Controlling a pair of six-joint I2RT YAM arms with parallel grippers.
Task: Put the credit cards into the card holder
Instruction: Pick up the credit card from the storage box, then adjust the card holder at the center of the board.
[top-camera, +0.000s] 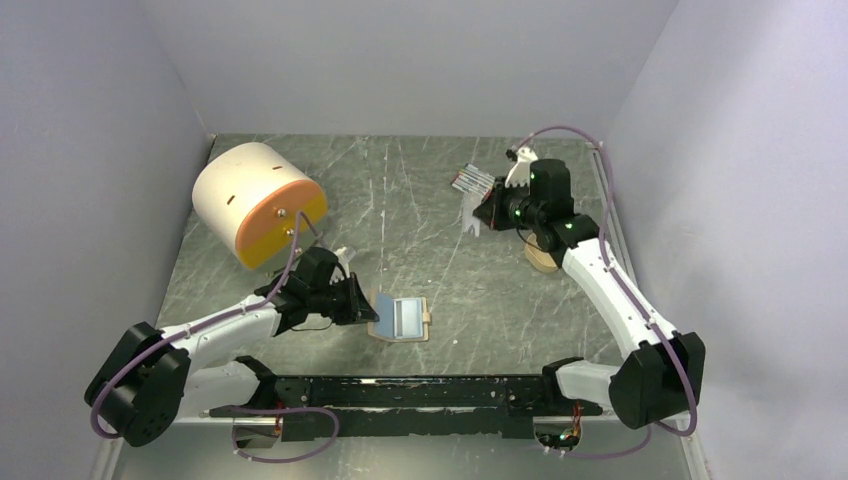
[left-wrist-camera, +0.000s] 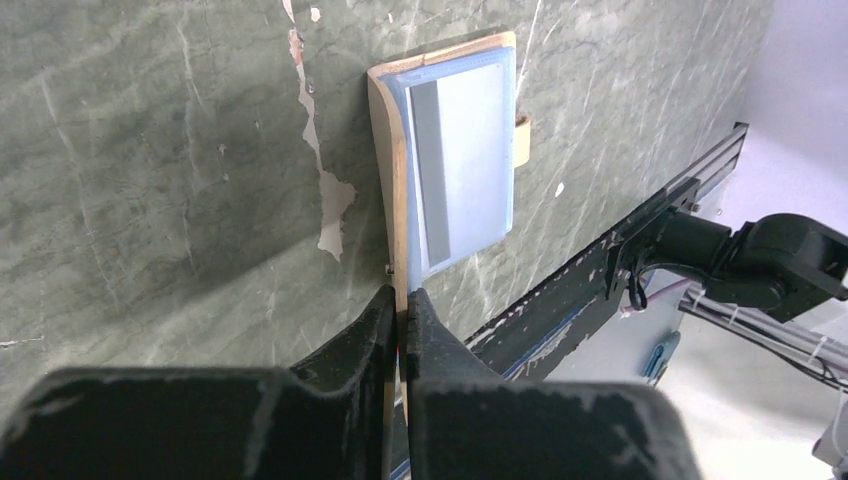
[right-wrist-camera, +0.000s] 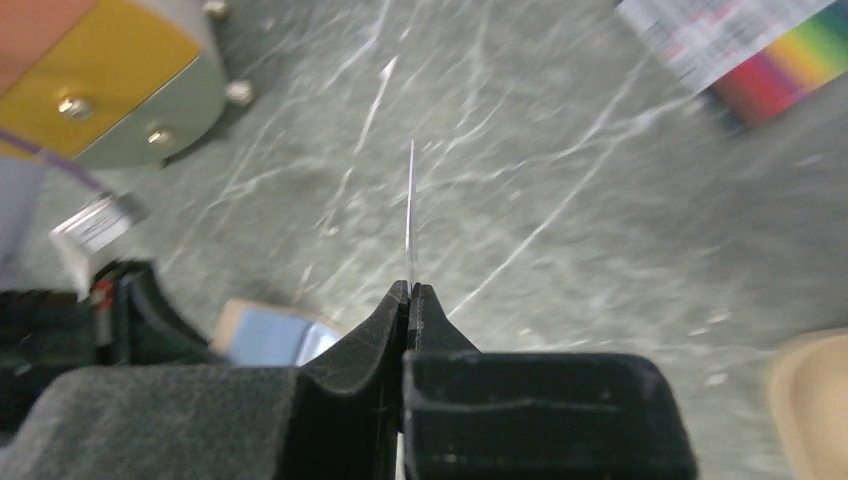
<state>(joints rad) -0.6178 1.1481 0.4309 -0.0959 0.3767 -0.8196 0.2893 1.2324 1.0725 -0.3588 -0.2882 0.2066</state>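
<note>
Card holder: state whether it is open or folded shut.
Open: the card holder lies with its pale blue sleeves facing up, the fingers of the left gripper pinching its tan cover's edge.

Tan card holder (top-camera: 401, 318) with pale blue sleeves (left-wrist-camera: 465, 140), green white-veined table (top-camera: 420, 220), cream-and-orange drum (top-camera: 255, 200)

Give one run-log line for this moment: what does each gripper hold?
left gripper: shut on card holder edge | card holder: open, on table | right gripper: shut on card, off table | card: not yet inserted
</note>
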